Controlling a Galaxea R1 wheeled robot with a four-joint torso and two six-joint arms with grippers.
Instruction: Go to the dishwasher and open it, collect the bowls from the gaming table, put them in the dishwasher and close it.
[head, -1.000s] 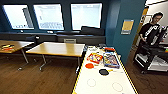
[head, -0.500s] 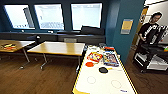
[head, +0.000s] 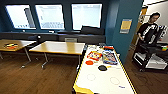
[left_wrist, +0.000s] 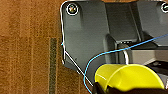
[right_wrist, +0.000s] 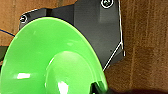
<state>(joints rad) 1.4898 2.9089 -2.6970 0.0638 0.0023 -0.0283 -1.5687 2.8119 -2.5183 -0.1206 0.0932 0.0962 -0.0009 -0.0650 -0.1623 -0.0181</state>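
Note:
The gaming table (head: 105, 81), with a white top and a yellow rim, stands just ahead and to the right in the head view. In the left wrist view a small yellow bowl (left_wrist: 130, 76) sits tilted in front of my dark grey base, and my left gripper (left_wrist: 100, 88) is shut on its rim. A wide lime-green bowl (right_wrist: 50, 60) takes up much of the right wrist view, with my right gripper (right_wrist: 98, 87) shut on its edge. The dishwasher is out of view.
On the gaming table's far end lie colourful boxes (head: 109, 57), a red disc (head: 89, 62) and a black disc (head: 102, 67). Two wooden tables (head: 58, 47) stand to the left. A person (head: 150, 27) stands behind a black cart (head: 150, 56) at the right, past a teal pillar (head: 122, 30).
The head view has shifted slightly, so the camera moved; the gaming table and the room's things stay where they were.

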